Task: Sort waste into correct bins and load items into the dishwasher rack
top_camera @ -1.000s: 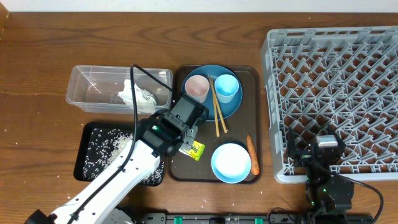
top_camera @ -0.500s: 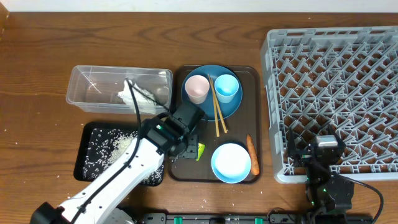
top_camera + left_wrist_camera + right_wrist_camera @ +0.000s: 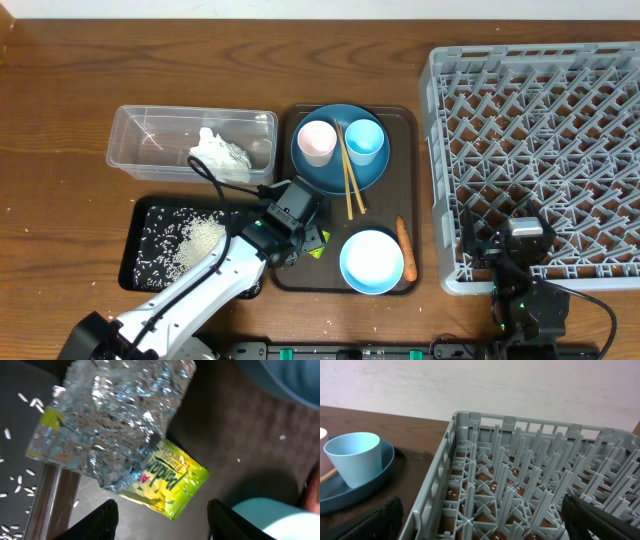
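Left gripper came down, jaws wider, over wrapper.

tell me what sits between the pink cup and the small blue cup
The wooden chopsticks run between the pink cup and the small blue cup, on the blue plate, seen in the overhead view.

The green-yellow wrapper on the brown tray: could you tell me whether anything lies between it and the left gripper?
Yes. The crumpled silver foil covers much of the wrapper; only its near end lies bare before the open left gripper.
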`<move>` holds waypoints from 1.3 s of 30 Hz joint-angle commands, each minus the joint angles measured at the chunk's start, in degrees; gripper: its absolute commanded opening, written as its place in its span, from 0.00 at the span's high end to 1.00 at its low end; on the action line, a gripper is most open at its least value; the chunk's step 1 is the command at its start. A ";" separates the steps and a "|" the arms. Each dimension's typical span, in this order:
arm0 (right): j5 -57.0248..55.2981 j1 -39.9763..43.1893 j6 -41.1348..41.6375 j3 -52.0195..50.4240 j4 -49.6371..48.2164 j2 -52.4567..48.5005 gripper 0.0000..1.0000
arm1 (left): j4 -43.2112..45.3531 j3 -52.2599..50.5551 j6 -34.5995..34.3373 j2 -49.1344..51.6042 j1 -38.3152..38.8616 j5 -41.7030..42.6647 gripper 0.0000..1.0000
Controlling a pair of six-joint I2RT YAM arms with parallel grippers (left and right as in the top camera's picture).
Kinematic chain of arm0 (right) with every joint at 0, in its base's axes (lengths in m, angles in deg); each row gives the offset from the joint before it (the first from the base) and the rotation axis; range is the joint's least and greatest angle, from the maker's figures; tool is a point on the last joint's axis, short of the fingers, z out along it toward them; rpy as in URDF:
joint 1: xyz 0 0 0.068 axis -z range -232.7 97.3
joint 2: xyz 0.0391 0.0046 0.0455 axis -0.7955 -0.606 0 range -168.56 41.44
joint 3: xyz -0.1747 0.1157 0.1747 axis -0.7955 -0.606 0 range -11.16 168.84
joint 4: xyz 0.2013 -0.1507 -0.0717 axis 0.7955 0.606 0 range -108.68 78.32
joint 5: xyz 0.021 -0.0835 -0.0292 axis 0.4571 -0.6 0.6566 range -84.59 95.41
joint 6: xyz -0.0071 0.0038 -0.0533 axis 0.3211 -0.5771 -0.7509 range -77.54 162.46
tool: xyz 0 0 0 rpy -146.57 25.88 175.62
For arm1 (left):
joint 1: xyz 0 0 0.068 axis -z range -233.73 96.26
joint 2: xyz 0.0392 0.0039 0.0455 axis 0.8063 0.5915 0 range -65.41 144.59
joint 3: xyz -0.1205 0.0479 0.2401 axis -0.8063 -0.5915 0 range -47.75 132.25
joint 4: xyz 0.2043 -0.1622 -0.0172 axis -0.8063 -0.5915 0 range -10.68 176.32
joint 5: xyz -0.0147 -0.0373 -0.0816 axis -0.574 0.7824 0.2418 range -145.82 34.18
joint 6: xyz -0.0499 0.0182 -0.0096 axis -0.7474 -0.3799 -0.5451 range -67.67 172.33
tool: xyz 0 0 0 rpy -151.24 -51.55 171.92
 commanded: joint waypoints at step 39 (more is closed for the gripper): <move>-0.57 0.63 -0.37 -0.04 0.24 -0.07 0.01 | 4.68 -0.52 -15.28 10.23 3.61 -9.51 0.22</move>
